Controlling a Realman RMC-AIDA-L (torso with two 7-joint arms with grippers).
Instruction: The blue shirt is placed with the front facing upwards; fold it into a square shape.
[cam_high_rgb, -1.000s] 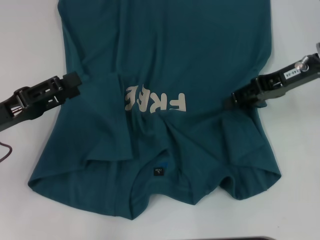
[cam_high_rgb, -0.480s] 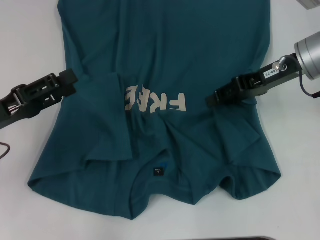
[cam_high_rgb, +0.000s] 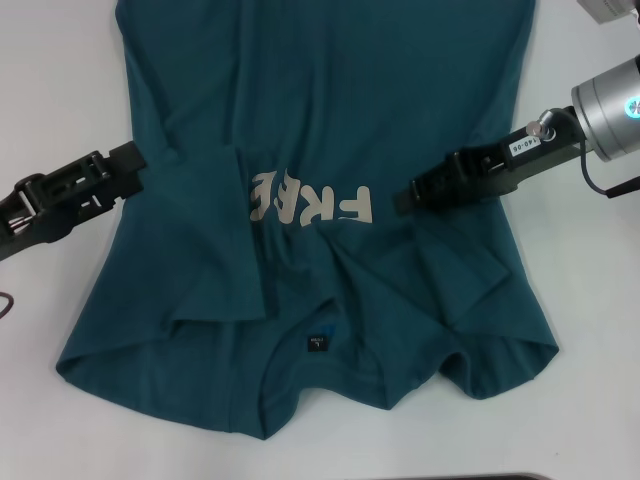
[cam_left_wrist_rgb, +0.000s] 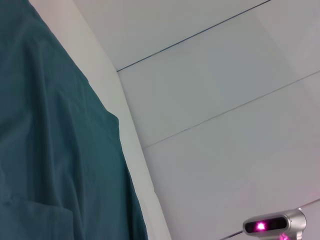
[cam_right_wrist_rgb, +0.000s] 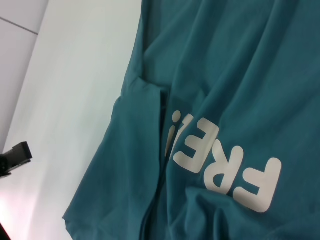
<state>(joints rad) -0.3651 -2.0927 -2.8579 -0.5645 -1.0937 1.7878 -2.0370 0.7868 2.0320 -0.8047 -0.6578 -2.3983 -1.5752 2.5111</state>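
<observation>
Here: blue shirt (cam_high_rgb: 330, 130) spread on counter (cam_high_rgb: 50, 100); right end effector (cam_high_rgb: 405, 195) over folded sleeve, left end effector (cam_high_rgb: 135, 165) at shirt's edge, grips unclear.

The blue shirt (cam_high_rgb: 330, 130) runs off the head view's top edge; a fold hides part of its lettering (cam_high_rgb: 310, 205)
</observation>
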